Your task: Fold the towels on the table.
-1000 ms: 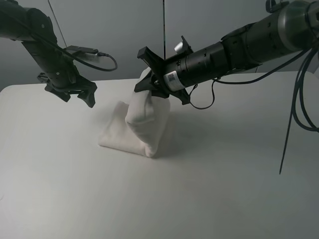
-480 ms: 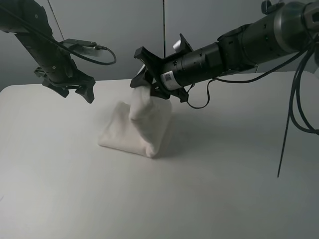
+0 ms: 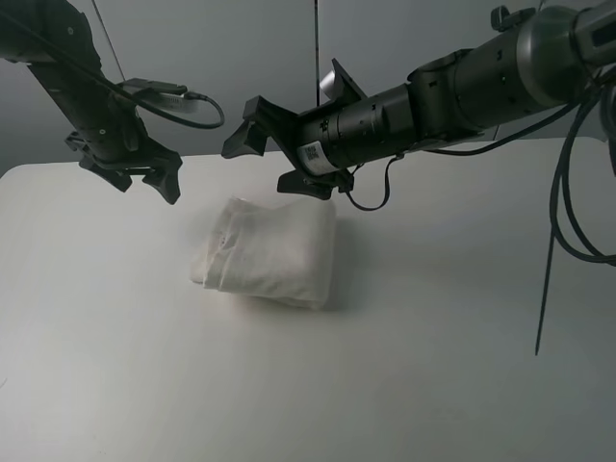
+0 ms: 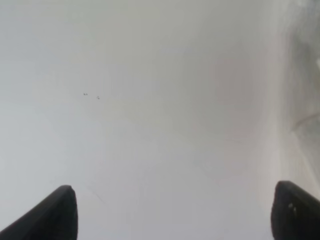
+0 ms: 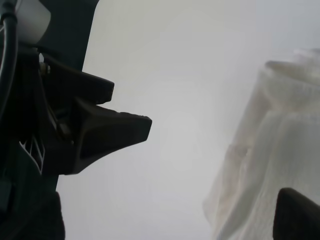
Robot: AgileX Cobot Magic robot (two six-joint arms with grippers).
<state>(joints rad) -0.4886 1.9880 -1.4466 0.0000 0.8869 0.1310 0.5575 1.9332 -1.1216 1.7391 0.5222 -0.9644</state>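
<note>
The white towel lies in a folded, puffy bundle on the table, a little left of centre. My right gripper hovers just above the towel's far edge, jaws wide apart and empty. The right wrist view shows the towel loose, off to one side of the right gripper. My left gripper hangs open above the table, left of and behind the towel and apart from it. In the left wrist view its fingertips frame bare tabletop.
Black cables hang down at the right side. A thin dark vertical line stands against the grey wall behind. The left arm's gripper appears in the right wrist view, well apart from the towel.
My right gripper has opened and let go of the lifted towel flap, which has dropped flat onto the bundle. The left gripper has risen slightly and stayed open.
</note>
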